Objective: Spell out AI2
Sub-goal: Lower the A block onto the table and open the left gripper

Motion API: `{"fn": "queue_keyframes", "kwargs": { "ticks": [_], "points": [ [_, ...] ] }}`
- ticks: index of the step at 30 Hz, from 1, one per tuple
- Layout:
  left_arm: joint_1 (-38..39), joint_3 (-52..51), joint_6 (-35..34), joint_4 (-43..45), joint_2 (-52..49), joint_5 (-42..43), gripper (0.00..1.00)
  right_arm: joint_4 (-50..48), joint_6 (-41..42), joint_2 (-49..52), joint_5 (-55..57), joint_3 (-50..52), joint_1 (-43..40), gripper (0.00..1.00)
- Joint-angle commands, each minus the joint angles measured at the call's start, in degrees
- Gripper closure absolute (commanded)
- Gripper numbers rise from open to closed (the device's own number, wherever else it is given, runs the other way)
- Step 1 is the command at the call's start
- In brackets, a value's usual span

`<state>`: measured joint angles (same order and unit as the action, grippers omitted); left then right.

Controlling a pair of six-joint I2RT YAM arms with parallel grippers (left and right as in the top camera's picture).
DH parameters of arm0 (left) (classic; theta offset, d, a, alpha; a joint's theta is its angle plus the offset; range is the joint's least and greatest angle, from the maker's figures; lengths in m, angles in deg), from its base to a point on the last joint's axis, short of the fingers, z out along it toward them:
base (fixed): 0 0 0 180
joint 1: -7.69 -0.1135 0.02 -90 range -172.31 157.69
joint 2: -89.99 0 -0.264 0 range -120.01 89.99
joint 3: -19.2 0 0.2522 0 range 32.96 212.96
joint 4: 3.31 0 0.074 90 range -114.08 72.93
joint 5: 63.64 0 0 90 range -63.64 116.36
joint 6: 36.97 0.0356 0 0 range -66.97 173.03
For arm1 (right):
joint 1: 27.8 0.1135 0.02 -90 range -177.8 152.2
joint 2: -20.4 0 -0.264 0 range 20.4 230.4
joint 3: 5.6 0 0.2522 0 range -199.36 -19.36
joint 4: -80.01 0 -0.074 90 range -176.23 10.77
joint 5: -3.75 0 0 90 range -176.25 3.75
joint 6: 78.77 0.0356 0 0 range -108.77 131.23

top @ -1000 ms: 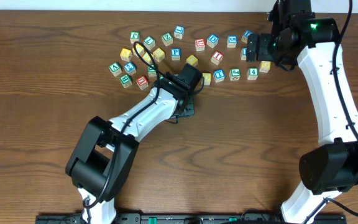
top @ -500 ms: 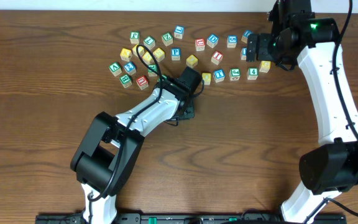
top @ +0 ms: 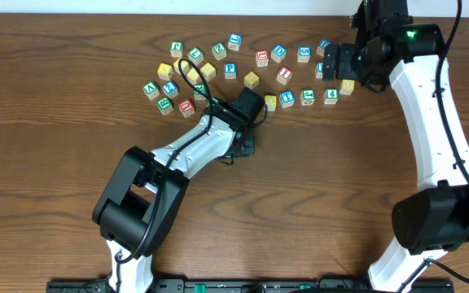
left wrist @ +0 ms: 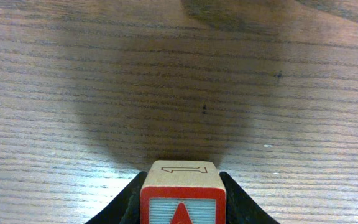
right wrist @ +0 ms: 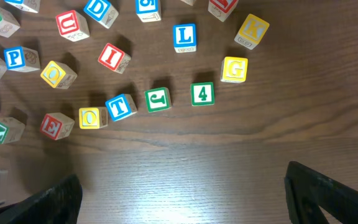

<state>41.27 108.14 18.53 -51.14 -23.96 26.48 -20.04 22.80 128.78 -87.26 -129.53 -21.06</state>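
While the loose blocks lie scattered in an arc across the far side of the counter, the left pincer is clamped on a red-edged block over bare wood just in front of that arc. Its dark fingers press the cube's two sides. The cube sits square and has no long side. An outlined 1 is on one side, and the red-framed face toward the wrist camera shows only the tip of a red shape. Whether it touches the counter I cannot tell. Further right, the red I block stands askew in the scatter, well apart from the held cube. The right pincer hangs wide open over the right part of the arc.
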Motion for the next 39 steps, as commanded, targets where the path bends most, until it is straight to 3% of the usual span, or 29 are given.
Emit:
{"fn": "queue_keyframes", "kwargs": {
  "ticks": [1,5,18,39],
  "points": [
    [0.1,-0.3,0.1,-0.2,-0.2,0.3,0.66,0.0,0.6,0.5,0.7,0.3,0.4,0.01],
    [0.1,-0.3,0.1,-0.2,-0.2,0.3,0.61,0.0,0.6,0.5,0.7,0.3,0.4,0.01],
    [0.1,-0.3,0.1,-0.1,-0.2,0.3,0.61,0.0,0.6,0.5,0.7,0.3,0.4,0.01],
    [0.1,0.1,2.9,-0.3,-0.2,1.0,0.68,0.0,0.5,0.5,0.7,0.3,0.4,0.01]
  ]
}}
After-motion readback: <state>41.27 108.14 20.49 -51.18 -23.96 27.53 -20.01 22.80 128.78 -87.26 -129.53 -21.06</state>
